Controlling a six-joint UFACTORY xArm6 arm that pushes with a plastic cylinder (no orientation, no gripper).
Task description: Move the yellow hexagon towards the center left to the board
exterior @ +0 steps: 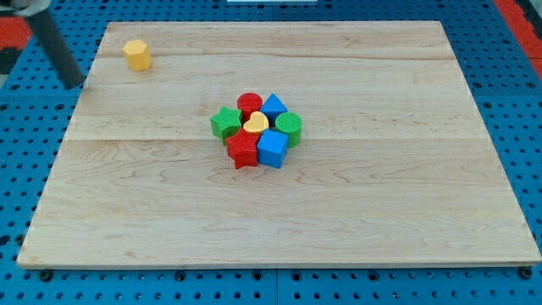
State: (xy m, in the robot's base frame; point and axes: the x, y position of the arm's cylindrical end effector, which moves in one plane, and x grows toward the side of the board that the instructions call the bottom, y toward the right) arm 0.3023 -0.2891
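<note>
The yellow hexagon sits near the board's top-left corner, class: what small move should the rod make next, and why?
Probably bring my tip to the hexagon's top side. The yellow hexagon lies near the top-left corner, and my tip rests at the board's left edge, lower left of it and apart. Centre left lies toward the view's bottom, so the push must come from above.

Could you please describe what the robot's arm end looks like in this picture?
Only a straight dark rod shows, entering from the view's top left corner; it is plain charcoal-black, round and smooth, with no cables or markings visible. My tip is its blunt lower end, at the board's left edge, to the view's left of the yellow hexagon.
</note>
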